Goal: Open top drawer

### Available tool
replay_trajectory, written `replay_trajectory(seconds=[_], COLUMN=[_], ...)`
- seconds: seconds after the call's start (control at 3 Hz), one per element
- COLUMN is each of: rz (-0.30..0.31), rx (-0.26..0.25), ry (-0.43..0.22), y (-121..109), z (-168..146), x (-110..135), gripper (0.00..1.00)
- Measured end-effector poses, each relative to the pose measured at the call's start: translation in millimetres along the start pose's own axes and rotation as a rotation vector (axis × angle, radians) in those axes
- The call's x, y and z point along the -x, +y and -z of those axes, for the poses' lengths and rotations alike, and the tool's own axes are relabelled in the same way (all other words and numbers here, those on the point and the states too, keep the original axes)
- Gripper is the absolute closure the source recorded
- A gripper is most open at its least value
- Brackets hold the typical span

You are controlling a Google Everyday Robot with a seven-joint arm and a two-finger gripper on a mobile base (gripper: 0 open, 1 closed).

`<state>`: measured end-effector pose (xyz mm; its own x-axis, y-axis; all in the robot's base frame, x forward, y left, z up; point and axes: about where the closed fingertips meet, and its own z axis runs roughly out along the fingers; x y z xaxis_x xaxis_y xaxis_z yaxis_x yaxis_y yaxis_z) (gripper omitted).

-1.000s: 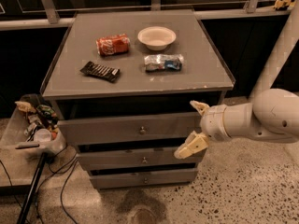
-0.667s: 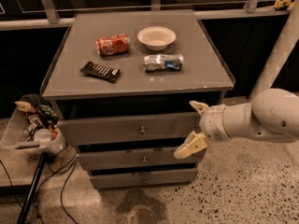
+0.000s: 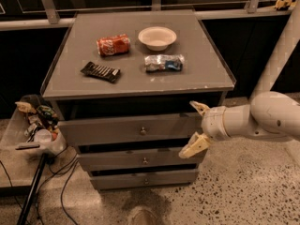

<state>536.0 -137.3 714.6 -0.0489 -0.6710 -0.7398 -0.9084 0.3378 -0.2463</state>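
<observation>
The top drawer (image 3: 108, 129) is the tallest grey front of three under the cabinet top, with a small round metal knob (image 3: 143, 131) at its middle. It looks shut or nearly shut, with a dark gap above it. My gripper (image 3: 193, 128) is at the drawer's right end, to the right of the knob and apart from it. Its two pale fingers are spread wide, one fingertip (image 3: 197, 106) up by the drawer's top edge and one (image 3: 189, 150) down in front of the middle drawer (image 3: 122, 160). It holds nothing.
On the cabinet top (image 3: 197, 74) lie a red can (image 3: 113, 45), a white bowl (image 3: 157, 37), a dark snack bar (image 3: 100, 71) and a blue-silver packet (image 3: 163, 63). A bin of clutter (image 3: 35, 125) and cables stand left. The bottom drawer (image 3: 140, 178) sits lowest.
</observation>
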Motion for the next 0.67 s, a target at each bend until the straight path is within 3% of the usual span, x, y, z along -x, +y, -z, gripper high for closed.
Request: replay_trajectory(seconds=[0.67], rz=[0.045], rx=[0.019], ry=[-0.015], y=[-21], z=[-17], x=[-25], gripper=[0.0])
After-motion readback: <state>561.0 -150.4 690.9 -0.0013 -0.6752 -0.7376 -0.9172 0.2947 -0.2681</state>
